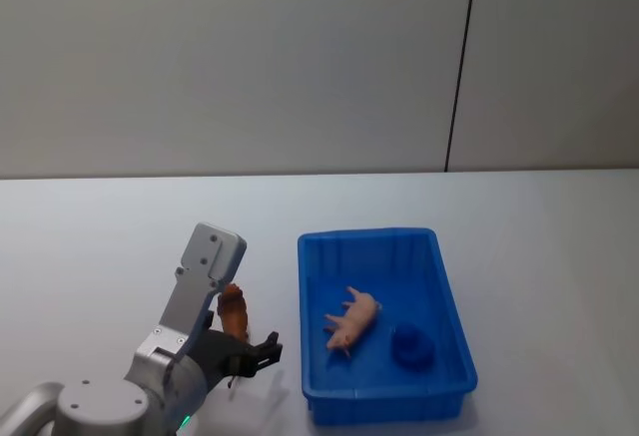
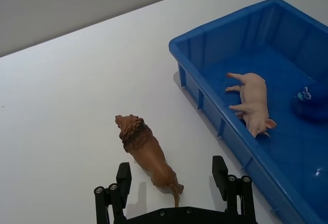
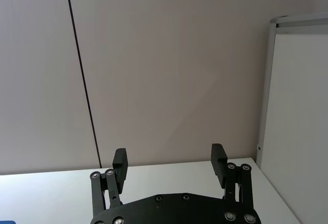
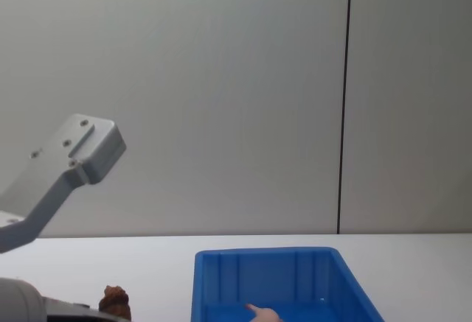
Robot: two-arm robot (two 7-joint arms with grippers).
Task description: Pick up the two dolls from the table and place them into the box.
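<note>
On the table, just left of the box: the reddish-brown doll, a lion figure, stands on its feet with its head pointing away from the left gripper.
Left gripper: spread wide, one finger on each side of the lion's hindquarters, neither touching it.
Right gripper: fingers parted with nothing between them, raised and facing the wall.
Box: bright blue, ribbed inside, resting on the table.
Inside the box: the pink doll, a pig, lies on its side on the floor, near a dark blue rounded object.
Head view: the pig lies left of the blue object.
Chest view: only the lion's mane and one pink limb clear the lower edge.
Surface: a plain white table.
Room: a grey wall with a dark vertical seam; the right wrist view adds a white framed panel.
</note>
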